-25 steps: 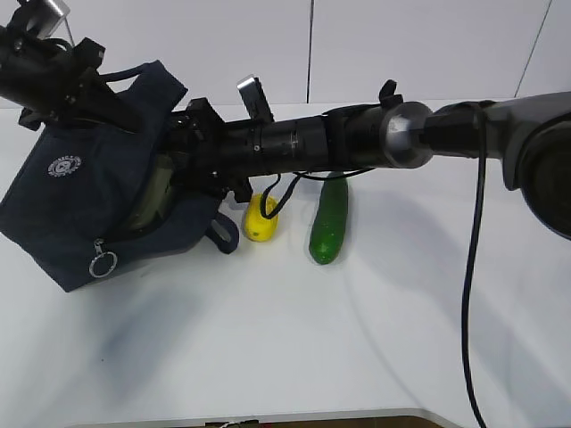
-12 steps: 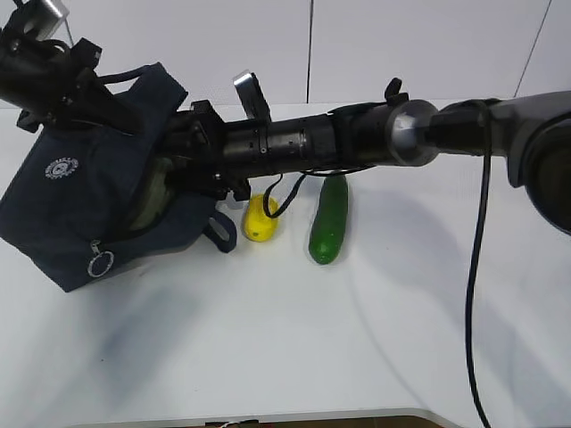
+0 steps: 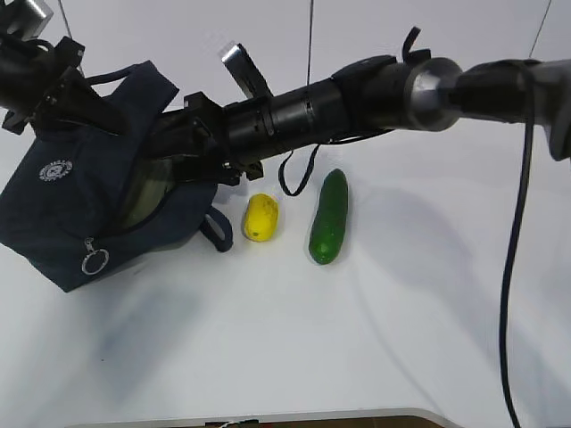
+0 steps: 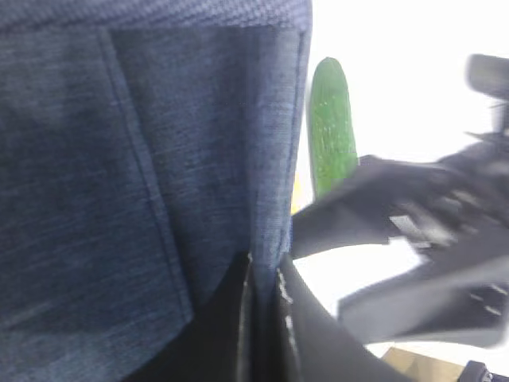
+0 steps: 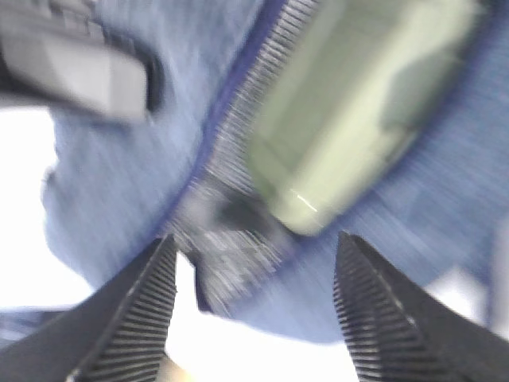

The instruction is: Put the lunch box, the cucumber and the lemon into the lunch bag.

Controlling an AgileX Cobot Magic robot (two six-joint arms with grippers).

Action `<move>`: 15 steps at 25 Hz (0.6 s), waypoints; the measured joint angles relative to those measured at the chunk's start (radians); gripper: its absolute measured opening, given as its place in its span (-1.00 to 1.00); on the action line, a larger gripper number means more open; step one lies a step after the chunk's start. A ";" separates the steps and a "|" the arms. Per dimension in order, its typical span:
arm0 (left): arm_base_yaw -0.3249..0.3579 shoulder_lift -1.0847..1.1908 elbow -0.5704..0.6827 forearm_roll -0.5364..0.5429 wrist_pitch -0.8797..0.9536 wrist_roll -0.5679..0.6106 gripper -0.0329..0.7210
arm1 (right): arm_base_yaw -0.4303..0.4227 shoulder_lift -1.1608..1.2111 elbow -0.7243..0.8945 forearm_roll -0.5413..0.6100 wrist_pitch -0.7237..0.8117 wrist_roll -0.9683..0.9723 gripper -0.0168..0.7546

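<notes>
The navy lunch bag [image 3: 62,209] lies tilted at the left with its mouth facing right. My left gripper [image 3: 94,107] holds its top edge. In the left wrist view the jaws [image 4: 262,286] are shut on the bag's fabric [image 4: 119,159]. The right arm reaches across to the bag's mouth. My right gripper [image 5: 254,306] is open there with nothing between its fingers. The lunch box [image 5: 350,103], sage-green lid up, sits inside the bag [image 5: 119,175]. The yellow lemon [image 3: 260,217] and the dark green cucumber [image 3: 329,216] lie on the table just right of the bag. The cucumber [image 4: 332,135] also shows in the left wrist view.
The white table [image 3: 268,339] carries the bag, lemon and cucumber. A zipper ring pull [image 3: 93,262] hangs at the bag's front side. The right arm's black forearm [image 3: 357,94] spans above the lemon and cucumber, with a cable loop [image 3: 299,174] dangling close over them.
The right arm has risen, its gripper end lifting at the bag's mouth with the jaws still open. The bag has shifted slightly left. Lemon and cucumber have not moved.
</notes>
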State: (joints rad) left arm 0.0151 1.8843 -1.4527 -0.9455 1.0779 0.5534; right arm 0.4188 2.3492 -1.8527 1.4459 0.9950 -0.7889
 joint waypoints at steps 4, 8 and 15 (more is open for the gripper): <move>0.001 0.000 0.000 0.000 0.008 0.000 -0.95 | 0.000 -0.063 0.000 -0.184 0.000 0.084 0.33; 0.001 0.000 0.000 0.000 0.012 0.000 -0.95 | 0.000 -0.135 -0.008 -0.396 0.000 0.187 0.33; 0.001 0.000 0.000 0.000 0.017 0.000 -0.95 | 0.000 -0.259 -0.009 -0.779 0.019 0.397 0.33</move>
State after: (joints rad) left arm 0.0158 1.8843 -1.4527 -0.9455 1.0947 0.5534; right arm 0.4188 2.0902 -1.8613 0.6668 1.0142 -0.3915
